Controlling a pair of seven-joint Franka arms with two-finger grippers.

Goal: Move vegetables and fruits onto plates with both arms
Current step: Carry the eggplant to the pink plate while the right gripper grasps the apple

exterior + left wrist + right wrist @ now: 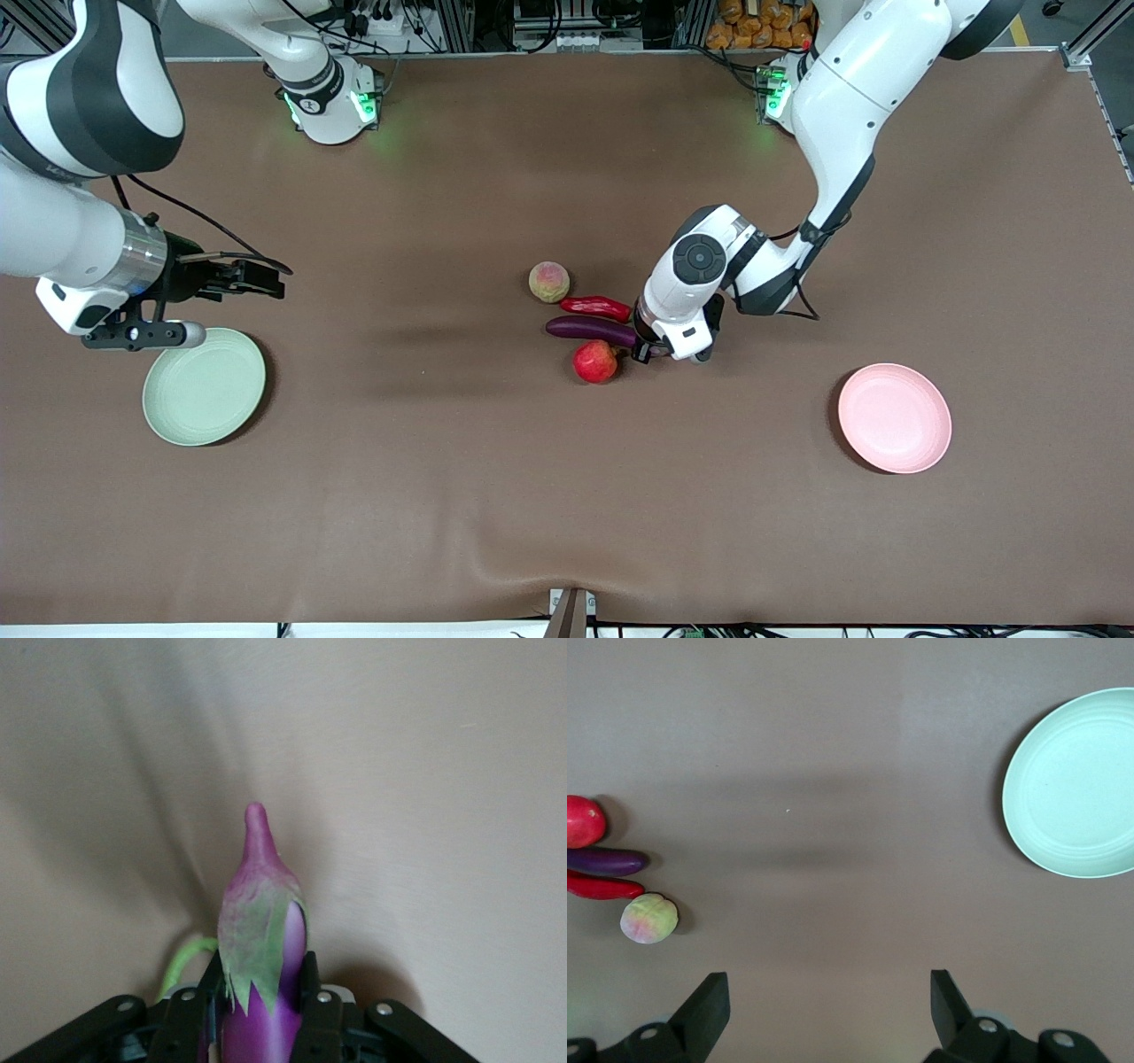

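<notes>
The purple eggplant (589, 329) lies on the table between the red chili pepper (595, 307) and the red apple (595, 361). My left gripper (645, 341) is down at its stem end and shut on it; in the left wrist view the fingers (312, 992) press both sides of the eggplant (261, 904). The peach (549, 282) sits farthest from the front camera. My right gripper (264, 280) hangs open and empty (828, 1001) high above the table by the green plate (204, 386). The pink plate (895, 418) sits at the left arm's end.
The right wrist view shows the apple (583, 820), eggplant (607, 861), chili (602, 886), peach (649, 919) and green plate (1076, 784). A brown cloth (443, 496) covers the table, rippled near its front edge.
</notes>
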